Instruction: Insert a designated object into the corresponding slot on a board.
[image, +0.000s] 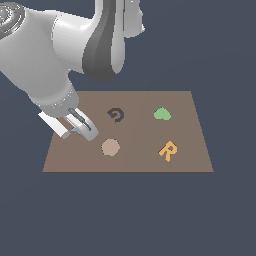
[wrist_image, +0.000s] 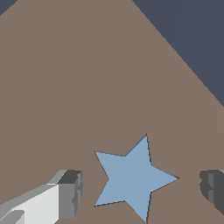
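While the tool hangs low over the brown board near its edge on the exterior view's left, its fingers stand wide apart on either side of the flat blue star, neither pad touching it.

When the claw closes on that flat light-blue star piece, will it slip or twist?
The flat light-blue star piece looks thin and rigid, so bending seems unlikely. Its pointed outline gives the open claw's fingers no parallel edges, so it may rotate when pinched. Lying flat, it shouldn't roll.
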